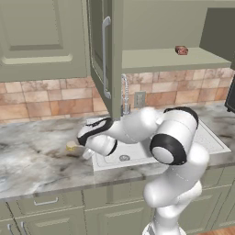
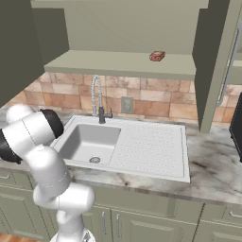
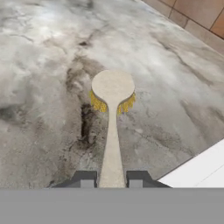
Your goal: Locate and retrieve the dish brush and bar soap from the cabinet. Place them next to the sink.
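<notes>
Dish brush [image 3: 112,127] is being pinched by gripper [image 3: 111,179], apparently resting on counter [image 3: 43,87] beside sink [image 2: 142,142]. Release is needed; bar soap [image 2: 157,56] is awaiting retrieval.

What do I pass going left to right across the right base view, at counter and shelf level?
Robot arm → chrome faucet → sink basin → wall outlet → bar soap up on the cabinet shelf → open cabinet door with its silver bar handle.
</notes>
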